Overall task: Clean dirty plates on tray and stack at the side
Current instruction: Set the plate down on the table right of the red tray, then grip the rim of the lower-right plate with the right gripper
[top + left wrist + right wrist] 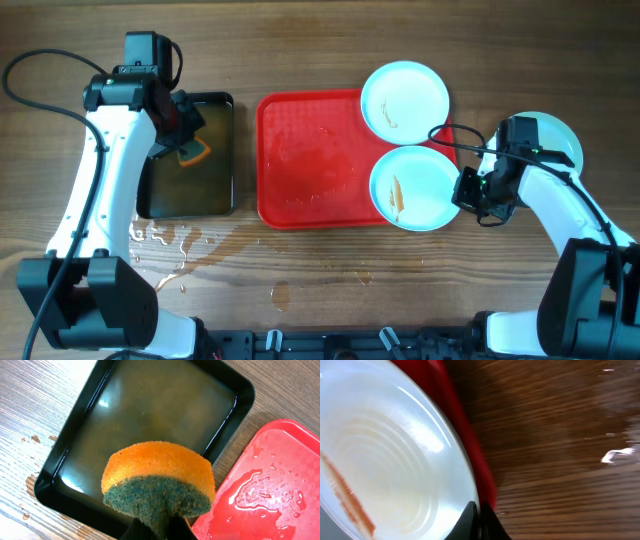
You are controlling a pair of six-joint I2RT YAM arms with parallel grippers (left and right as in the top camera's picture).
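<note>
The red tray (300,160) lies mid-table. Two pale-blue plates rest on its right part: one at the far corner (404,100) and a nearer one (415,188) with a brownish streak. A third plate (555,135) lies on the table to the right, partly under my right arm. My right gripper (465,188) is shut on the nearer plate's right rim (410,460). My left gripper (180,130) is shut on an orange and green sponge (157,482) above the black pan (150,405) of brownish water.
Water drops and puddles (165,240) lie on the wood in front of the black pan (190,200). The red tray's surface (270,490) is wet. Cables run from both arms.
</note>
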